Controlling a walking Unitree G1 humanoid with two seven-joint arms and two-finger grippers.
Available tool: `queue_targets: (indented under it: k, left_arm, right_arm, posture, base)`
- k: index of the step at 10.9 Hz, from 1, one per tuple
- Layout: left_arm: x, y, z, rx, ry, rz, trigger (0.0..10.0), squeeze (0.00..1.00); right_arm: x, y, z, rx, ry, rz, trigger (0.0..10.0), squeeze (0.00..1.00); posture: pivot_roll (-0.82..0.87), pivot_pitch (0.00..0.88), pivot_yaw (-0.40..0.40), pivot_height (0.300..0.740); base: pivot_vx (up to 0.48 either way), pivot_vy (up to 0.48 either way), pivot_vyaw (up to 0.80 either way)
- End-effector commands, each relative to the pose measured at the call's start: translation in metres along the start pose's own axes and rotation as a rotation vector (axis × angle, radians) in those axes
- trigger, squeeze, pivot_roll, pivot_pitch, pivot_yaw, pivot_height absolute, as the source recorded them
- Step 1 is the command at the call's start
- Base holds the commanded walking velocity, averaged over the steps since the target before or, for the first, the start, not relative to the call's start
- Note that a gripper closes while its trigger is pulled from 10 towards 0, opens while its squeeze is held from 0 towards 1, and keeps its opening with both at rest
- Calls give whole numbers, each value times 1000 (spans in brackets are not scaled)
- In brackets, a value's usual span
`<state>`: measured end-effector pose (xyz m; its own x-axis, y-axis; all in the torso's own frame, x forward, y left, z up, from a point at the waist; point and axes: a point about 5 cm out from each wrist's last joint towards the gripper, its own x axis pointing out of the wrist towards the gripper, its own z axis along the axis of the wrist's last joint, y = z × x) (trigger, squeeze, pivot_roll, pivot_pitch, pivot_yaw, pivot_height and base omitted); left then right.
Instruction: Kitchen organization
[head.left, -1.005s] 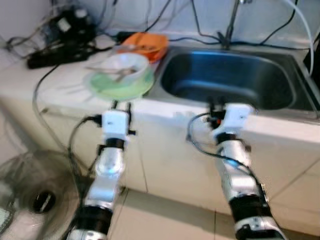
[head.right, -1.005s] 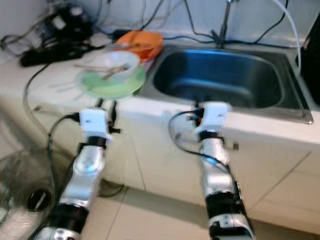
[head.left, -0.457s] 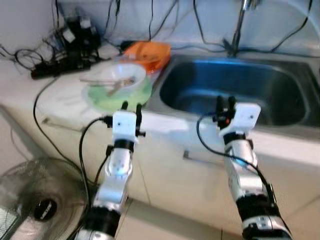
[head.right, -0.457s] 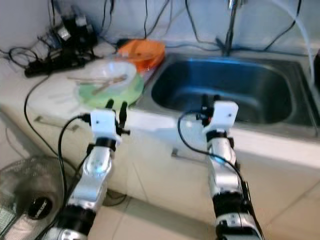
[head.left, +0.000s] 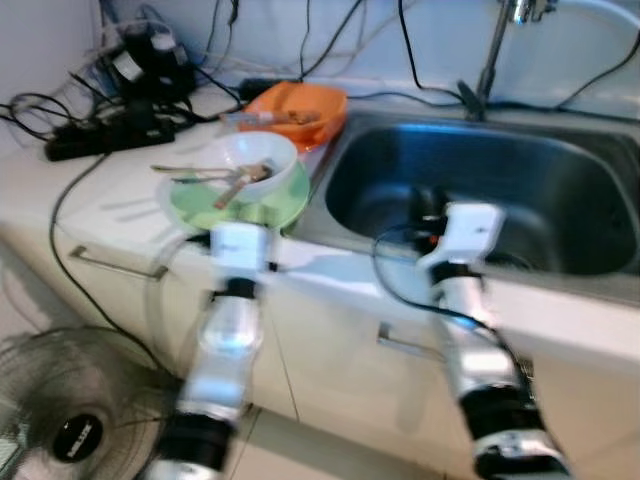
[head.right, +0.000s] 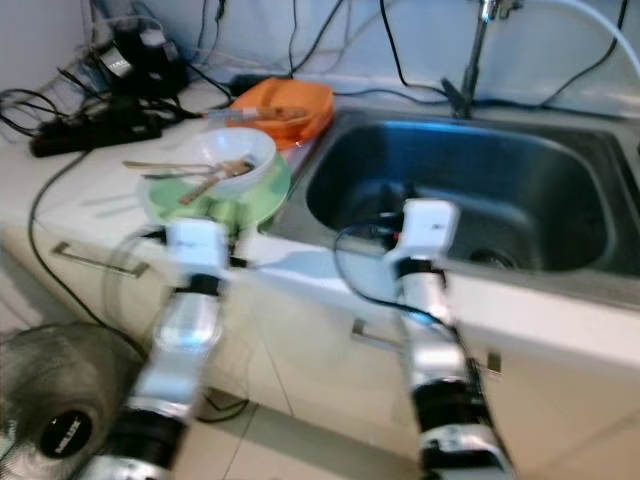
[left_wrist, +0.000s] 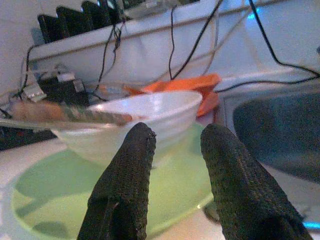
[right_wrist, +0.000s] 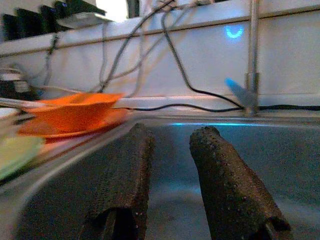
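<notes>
- Resting on the pale green plate (head.left: 235, 203) is a white bowl (head.left: 250, 160), set on the counter (head.left: 110, 205) just beside the left rim of the sink; cutlery with long handles (head.left: 205, 178) is laid in the bowl, its ends sticking out over the rim towards the robot's left; the exact pieces cannot be told apart.
- Behind the bowl, an orange dish (head.left: 300, 103) is seen on an orange plate, touching or nearly touching the sink's back-left corner; something long is laid across it, too blurred to name.
- The steel sink (head.left: 560, 215) is seen to the right of the dishes, with a tap (head.left: 492, 50) at its back edge; its basin is dark and what lies inside cannot be made out.
- The left gripper (left_wrist: 175, 150) is held at the counter's front edge, pointed at the bowl and plate; its two fingers (left_wrist: 131, 165) are parted, with nothing between them; the plate's near rim is just beyond the tips.
- The right gripper (right_wrist: 170, 150) is raised over the sink's front rim, pointed into the basin; its fingers (right_wrist: 212, 165) are likewise apart and hold nothing.
- A black power strip (head.left: 95, 135) and tangled cables (head.left: 150, 60) are seen at the counter's back left; a floor fan (head.left: 70, 420) is stood below.
</notes>
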<state>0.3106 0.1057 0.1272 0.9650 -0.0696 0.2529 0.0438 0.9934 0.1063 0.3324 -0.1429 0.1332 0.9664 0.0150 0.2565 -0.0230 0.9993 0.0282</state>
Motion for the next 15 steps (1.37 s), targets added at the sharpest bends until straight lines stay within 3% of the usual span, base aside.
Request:
queue_targets:
  k: [1, 6, 9, 12, 15]
  left_arm:
    - [0, 13, -1, 20, -2, 32, 10000, 0]
    - [-8, 12, -4, 21, 2, 28, 10000, 0]
    - [-15, 19, -1, 83, -14, 23, 10000, 0]
    - [-12, 24, 9, 130, -53, 24, 10000, 0]
    - [-8, 19, 11, 141, -62, -2, 10000, 0]
  right_arm:
    - [-1, 5, -4, 14, 20, 7, 10000, 0]
    - [-2, 5, -6, 21, 27, 6, 10000, 0]
    - [0, 5, -3, 20, 17, 5, 10000, 0]
    - [7, 6, 14, 22, -39, 21, 10000, 0]
    - [9, 8, 20, 20, -57, 26, 10000, 0]
  posture:
    - [78, 0, 78, 740]
    - [76, 0, 79, 740]
    - [83, 0, 75, 740]
    - [85, 0, 69, 740]
    - [79, 0, 70, 740]
  base:
    - [0, 0, 0]
    - [0, 0, 0]
    - [0, 0, 0]
    - [0, 0, 0]
    - [0, 0, 0]
